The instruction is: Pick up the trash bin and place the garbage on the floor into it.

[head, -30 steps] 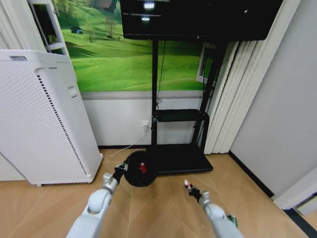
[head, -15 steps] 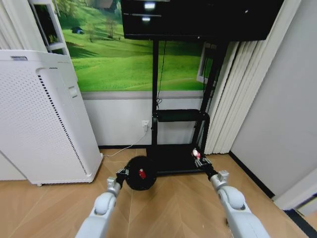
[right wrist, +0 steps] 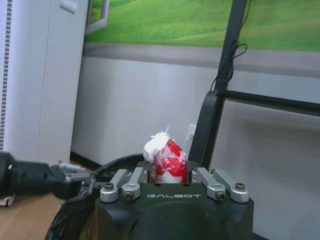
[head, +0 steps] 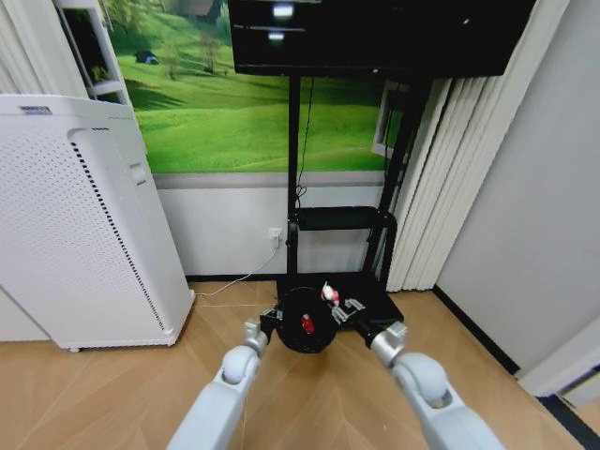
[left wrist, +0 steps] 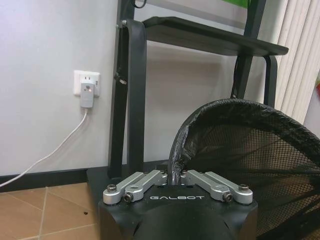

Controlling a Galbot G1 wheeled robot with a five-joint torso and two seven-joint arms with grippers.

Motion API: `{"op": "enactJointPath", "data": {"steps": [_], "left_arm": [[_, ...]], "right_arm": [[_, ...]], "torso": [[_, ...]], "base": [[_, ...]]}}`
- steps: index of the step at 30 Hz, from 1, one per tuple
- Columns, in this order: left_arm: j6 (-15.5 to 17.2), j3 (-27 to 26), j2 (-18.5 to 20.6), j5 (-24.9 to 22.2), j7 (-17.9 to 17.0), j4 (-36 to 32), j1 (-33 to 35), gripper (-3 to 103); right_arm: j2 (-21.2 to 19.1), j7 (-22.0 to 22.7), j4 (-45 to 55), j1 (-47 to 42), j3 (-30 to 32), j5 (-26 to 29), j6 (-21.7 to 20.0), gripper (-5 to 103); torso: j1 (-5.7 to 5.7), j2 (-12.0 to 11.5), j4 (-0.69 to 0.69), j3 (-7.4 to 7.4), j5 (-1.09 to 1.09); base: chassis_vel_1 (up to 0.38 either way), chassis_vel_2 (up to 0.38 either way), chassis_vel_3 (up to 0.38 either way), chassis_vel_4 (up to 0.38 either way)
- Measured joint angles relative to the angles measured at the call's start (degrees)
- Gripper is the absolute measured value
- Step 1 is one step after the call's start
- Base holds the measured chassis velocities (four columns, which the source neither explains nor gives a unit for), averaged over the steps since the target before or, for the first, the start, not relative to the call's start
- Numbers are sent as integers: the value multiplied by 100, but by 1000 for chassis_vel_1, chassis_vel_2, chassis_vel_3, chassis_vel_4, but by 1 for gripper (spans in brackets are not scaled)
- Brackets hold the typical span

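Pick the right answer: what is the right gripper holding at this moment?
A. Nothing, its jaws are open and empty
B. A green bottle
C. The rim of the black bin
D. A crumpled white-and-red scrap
D: the right gripper is shut on the white-and-red scrap, held at the rim of the black mesh bin, while the left gripper clamps the bin's rim.
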Motion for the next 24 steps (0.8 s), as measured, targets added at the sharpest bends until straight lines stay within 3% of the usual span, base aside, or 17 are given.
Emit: {"op": "enactJointPath", "data": {"steps": [6,11,12,15,16,21,24], "left_arm": [[-41,15,-137,67,68,247,-149,3],[-62,13,-235,118,95,368,-227,3],[-62,13,-235,118,95,368,-227,3],[-97,-8,-306,205,144,437,-215,3],[-97,-8,-306,205,144,437,-215,3],[-126,-26,-340,264,182,495,-213,3],[-128,-36,-327,268,184,488,-213,3]], "right_arm": [[121,226,-147,8,-345,-339,6,31],[240,558,-243,109,-547,-383,-63,51],[240,558,-243,109,-547,-383,-63,51],[268,667,-290,233,-517,-286,-118,67],[268,667,-290,233,-517,-286,-118,67],[218,855,-227,275,-419,-38,-264,88],[206,998,-187,267,-293,133,-280,93]], "torso": [[0,0,0,0,-1],[0,0,0,0,-1],[0,0,0,0,-1],[0,0,0,0,-1],[0,0,0,0,-1],[0,0,0,0,-2],[0,0,0,0,-1]], "base": [[0,0,0,0],[0,0,0,0],[0,0,0,0],[0,0,0,0],[0,0,0,0],[0,0,0,0],[0,0,0,0]]}}
